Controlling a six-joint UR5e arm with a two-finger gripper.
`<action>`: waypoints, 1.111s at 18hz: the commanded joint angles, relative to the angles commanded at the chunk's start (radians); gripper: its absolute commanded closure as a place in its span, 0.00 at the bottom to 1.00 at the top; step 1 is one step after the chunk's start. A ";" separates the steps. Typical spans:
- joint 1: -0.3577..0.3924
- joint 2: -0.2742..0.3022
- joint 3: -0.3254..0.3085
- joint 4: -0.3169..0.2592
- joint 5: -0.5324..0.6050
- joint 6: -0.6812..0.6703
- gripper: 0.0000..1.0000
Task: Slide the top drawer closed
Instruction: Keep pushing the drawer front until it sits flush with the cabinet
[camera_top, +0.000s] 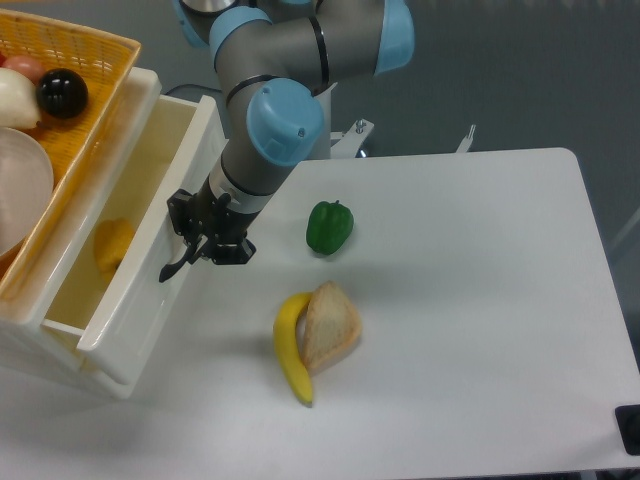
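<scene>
Surface: white table (470, 300), grey floor behind.
Nearby: green pepper (329, 226), yellow banana (290, 352), bread (330, 325).
Gripper (205, 240): at the cream-white plastic top drawer (140, 270); I can't tell its jaws.

We see the top drawer (150, 250), glossy cream-white and deep, pulled partway out at the table's left edge, its front panel angled.

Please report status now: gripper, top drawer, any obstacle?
Gripper at the front panel of the top drawer, fingers' state unclear. Drawer partly open, yellow item inside. Green pepper, banana and bread lie clear of its path.
</scene>
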 joint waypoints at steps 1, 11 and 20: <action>-0.006 -0.002 0.000 0.002 0.000 0.000 0.83; -0.044 0.000 -0.002 0.002 -0.002 -0.029 0.83; -0.077 0.000 -0.002 0.000 -0.002 -0.048 0.83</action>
